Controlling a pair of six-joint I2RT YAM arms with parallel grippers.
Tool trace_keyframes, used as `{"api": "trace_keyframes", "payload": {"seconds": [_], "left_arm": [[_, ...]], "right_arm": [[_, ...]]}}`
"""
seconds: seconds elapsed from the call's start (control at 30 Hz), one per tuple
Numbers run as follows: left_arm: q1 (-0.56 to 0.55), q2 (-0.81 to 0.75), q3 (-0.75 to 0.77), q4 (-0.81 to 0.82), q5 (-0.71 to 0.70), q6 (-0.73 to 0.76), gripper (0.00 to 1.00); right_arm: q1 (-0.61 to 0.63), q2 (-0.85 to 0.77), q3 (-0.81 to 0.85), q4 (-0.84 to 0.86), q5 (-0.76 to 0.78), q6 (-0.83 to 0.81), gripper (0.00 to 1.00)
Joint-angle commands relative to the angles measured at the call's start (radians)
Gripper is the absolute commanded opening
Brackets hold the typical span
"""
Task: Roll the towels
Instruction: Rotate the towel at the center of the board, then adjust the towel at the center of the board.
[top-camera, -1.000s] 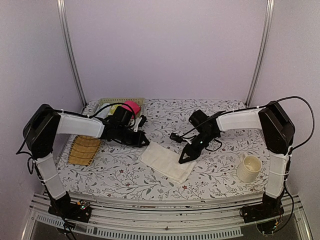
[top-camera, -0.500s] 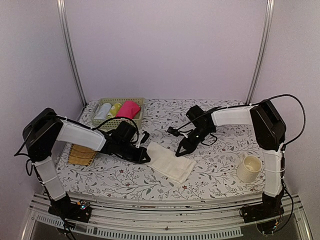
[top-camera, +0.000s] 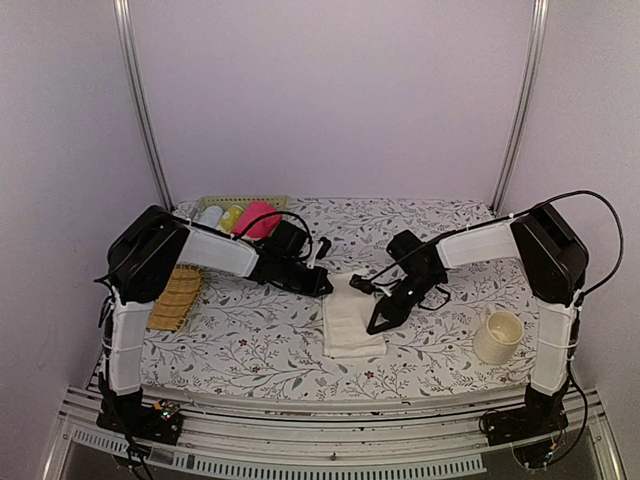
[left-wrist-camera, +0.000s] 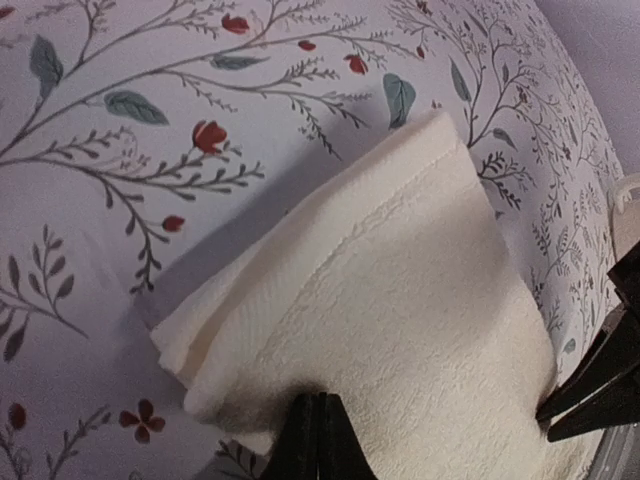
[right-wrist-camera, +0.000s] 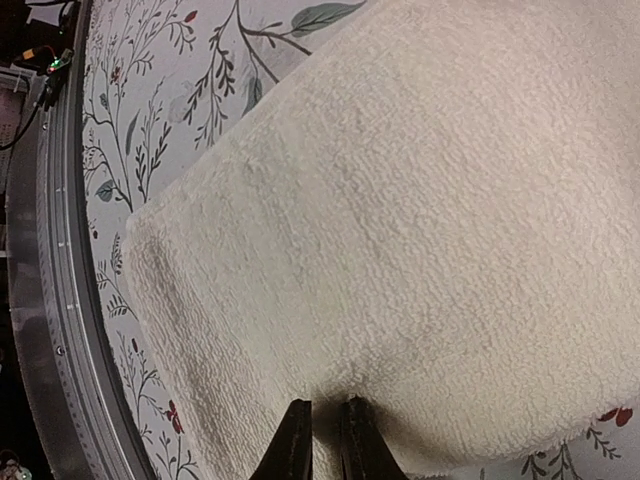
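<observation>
Left fingers (left-wrist-camera: 303, 445) tight on cream towel (top-camera: 352, 322), right fingers part open on it, tips partly buried.

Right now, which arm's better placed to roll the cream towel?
Probably left: left tool is shut on the cream towel at its far short end; right tool sits at a long side.

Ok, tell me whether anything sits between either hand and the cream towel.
Nothing visible does. The left hand is shut on one edge of the cream towel, and the right hand rests part open on another edge. The mug stands apart, off to the right.
</observation>
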Motion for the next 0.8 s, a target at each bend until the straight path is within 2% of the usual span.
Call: {"api": "trace_keyframes", "payload": {"seconds": [0.0, 0.1, 0.2, 0.37, 0.47, 0.6, 0.77], "left_arm": [[0.019, 0.028, 0.087, -0.082, -0.017, 0.06, 0.03], [0.014, -0.066, 0.059, -0.081, -0.023, 0.067, 0.05], [-0.006, -0.176, -0.04, -0.029, -0.006, 0.059, 0.06], [-0.054, -0.306, -0.233, 0.156, 0.136, -0.002, 0.06], [-0.096, -0.324, -0.313, 0.234, 0.218, -0.005, 0.06], [-0.151, -0.321, -0.383, 0.316, 0.257, -0.01, 0.05], [-0.195, -0.236, -0.401, 0.363, 0.289, -0.015, 0.04]], "right_arm": [[-0.034, -0.05, -0.006, -0.066, 0.029, -0.018, 0.17], [-0.084, -0.088, 0.046, -0.11, 0.028, -0.028, 0.18], [-0.104, -0.097, 0.12, -0.129, -0.003, -0.024, 0.18], [-0.104, -0.018, 0.259, -0.138, -0.06, 0.002, 0.18], [-0.105, 0.06, 0.349, -0.143, -0.095, 0.023, 0.16], [-0.105, 0.155, 0.43, -0.145, -0.138, 0.055, 0.15], [-0.11, 0.233, 0.479, -0.14, -0.127, 0.085, 0.15]]}}
